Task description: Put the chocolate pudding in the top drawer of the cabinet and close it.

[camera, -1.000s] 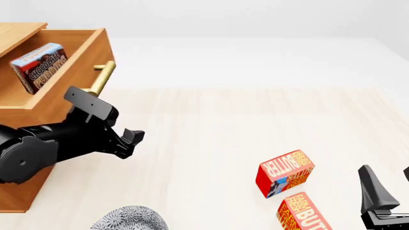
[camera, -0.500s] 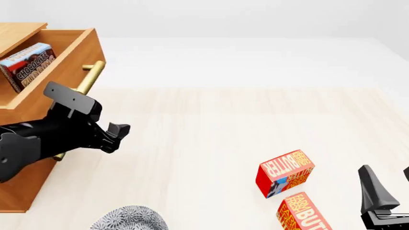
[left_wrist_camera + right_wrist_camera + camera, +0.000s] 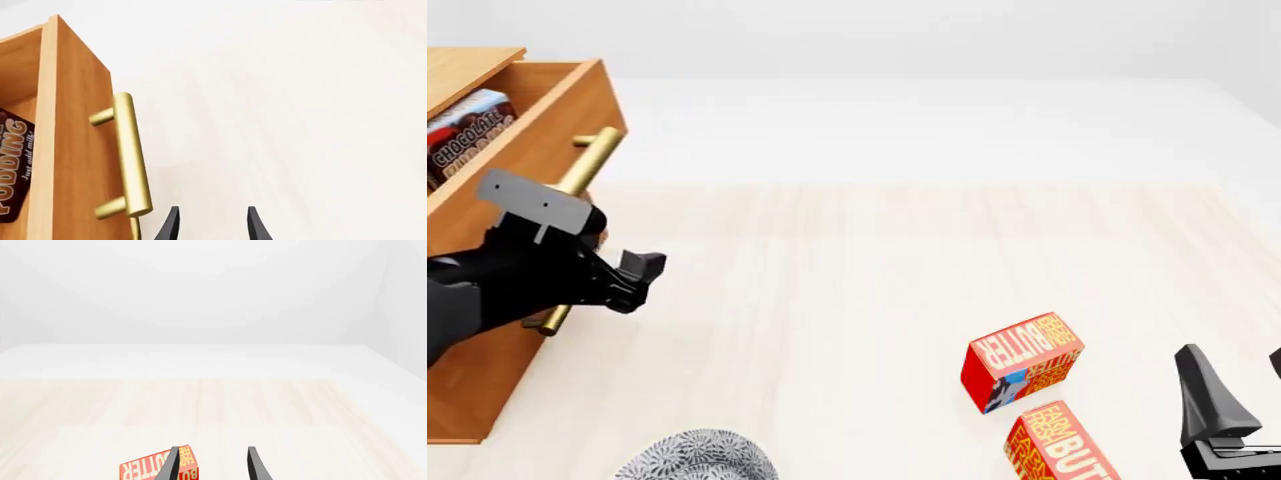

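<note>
Where the cabinet stands at the counter's left edge, its top drawer is partly pulled out, and the chocolate pudding lies inside it, lettered face up (only part of the box shows in the front view). In the left wrist view the drawer front and its brass handle fill the left side, with the pudding's brown lower half visible behind the front panel. The left gripper sits against the drawer front just below the handle; its fingers are parted and hold nothing, their tips lying beside the handle's lower end. A grey patterned object lies at the counter's near edge, cut off by the frame. Toward the right near corner, one red butter box rests on the counter with a second butter box touching or just beside it. The right gripper hovers at the right near corner, fingers spread and empty, pointing past the first butter box.
</note>
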Robot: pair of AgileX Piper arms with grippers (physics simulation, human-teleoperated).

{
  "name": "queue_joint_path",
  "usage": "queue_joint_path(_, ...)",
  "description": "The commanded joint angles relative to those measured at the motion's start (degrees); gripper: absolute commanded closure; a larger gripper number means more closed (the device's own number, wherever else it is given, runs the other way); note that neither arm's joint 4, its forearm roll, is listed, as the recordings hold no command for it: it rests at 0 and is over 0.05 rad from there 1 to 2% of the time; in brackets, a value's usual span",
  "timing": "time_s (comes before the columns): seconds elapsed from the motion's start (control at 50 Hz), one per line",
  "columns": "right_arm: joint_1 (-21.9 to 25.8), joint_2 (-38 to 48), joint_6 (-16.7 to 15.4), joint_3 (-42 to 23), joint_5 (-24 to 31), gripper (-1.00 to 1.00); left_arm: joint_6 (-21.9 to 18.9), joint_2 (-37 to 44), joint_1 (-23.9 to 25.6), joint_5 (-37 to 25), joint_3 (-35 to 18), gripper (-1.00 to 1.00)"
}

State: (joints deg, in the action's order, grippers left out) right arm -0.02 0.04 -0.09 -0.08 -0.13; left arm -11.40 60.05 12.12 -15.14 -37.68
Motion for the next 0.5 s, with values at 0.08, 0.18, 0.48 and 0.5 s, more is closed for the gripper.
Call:
queue_joint_path(0.08, 0.01, 0.08, 0.00, 0.01, -0.05, -1.00, -0.62, -0.28, -4.85, 0.47, 0.83, -1.00)
queue_joint_path(0.18, 0.01, 0.08, 0.00, 0.01, -0.05, -1.00, -1.12, -0.09, -6.09, 0.53, 0.21, -1.00)
queue_joint_path(0.48, 0.01, 0.08, 0.00, 0.01, -0.05, -1.00, -2.36, 2.40, -11.19, 3.50, 0.45, -1.00)
queue_joint_path(0.5, 0.01, 0.08, 0.00, 0.01, -0.05, -1.00, -2.85, 2.58, -11.99, 3.91, 0.68, -1.00)
